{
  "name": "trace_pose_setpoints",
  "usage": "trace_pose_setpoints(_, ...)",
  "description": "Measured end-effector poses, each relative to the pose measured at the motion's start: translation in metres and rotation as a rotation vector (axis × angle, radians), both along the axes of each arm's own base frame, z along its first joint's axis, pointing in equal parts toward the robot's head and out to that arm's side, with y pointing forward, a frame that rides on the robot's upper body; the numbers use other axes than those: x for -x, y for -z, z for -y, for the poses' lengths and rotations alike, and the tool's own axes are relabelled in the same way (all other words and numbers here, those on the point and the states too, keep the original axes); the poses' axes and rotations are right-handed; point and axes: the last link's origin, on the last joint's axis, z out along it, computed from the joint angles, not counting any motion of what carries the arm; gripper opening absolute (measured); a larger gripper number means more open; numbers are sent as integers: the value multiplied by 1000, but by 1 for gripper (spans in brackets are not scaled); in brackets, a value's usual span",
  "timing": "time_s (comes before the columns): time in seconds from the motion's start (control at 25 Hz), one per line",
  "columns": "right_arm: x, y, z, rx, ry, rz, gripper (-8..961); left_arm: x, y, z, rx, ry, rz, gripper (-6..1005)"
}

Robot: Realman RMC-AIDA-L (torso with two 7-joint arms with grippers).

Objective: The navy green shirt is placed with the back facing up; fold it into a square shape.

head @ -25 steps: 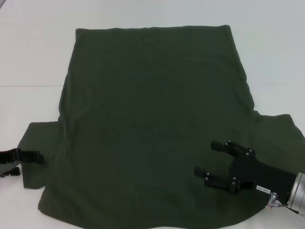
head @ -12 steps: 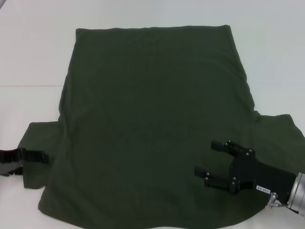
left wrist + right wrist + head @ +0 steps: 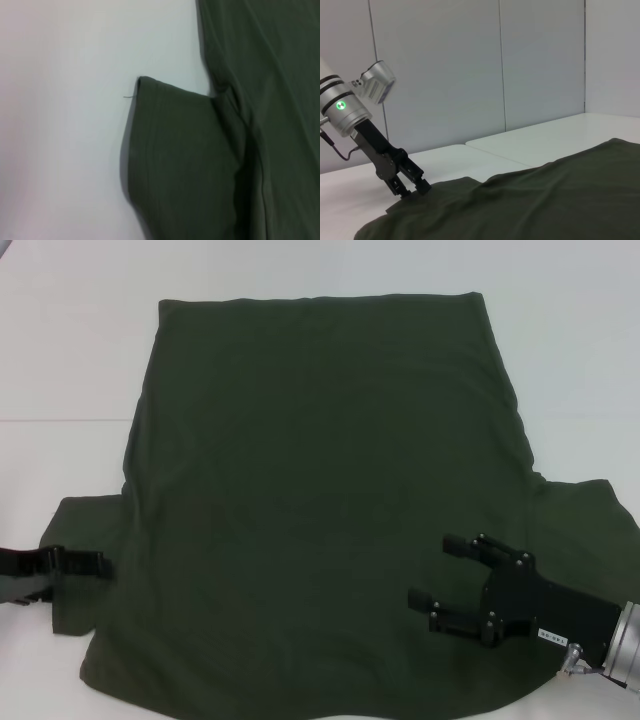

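Shirt (image 3: pixel 320 500) lies spread flat on the white table (image 3: pixel 60 370), hem at the far edge, sleeves out to both sides near the robot. Fabric mostly smooth, light creases by the sleeves.

Left gripper (image 3: pixel 88 563) sits low at the left sleeve's outer edge, fingertips reaching over the hem onto the cloth. In the right wrist view the left gripper (image 3: pixel 412 187) tips down at the sleeve corner, fingers spread apart at the fabric edge; no cloth is pinched between them. Left wrist view shows the sleeve and part of the shirt's body on the table, a loose thread at the sleeve's corner, no fingers visible.

Right gripper (image 3: pixel 435 572) hovers over the shirt's lower right body, near the right sleeve, fingers spread apart, holding nothing, tips pointing toward the shirt's middle.
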Motion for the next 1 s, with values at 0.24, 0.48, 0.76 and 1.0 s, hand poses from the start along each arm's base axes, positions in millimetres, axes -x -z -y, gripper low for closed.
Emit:
trace_pose_setpoints(0.24,0,0,0,-1,0,-1,927,0,0,-1,-6,-3,3,888)
trace_pose_setpoints(0.48,0,0,0,-3,1,-2,928,0,1,-2,-12,2,-10,687)
trace_pose_setpoints(0.76,0,0,0,-3,1,-3,928,2,1,-3,-25,5,-22,411)
trace_pose_setpoints(1.0,0,0,0,-3,1,-3,927,3,0,-4,-29,7,-35,232)
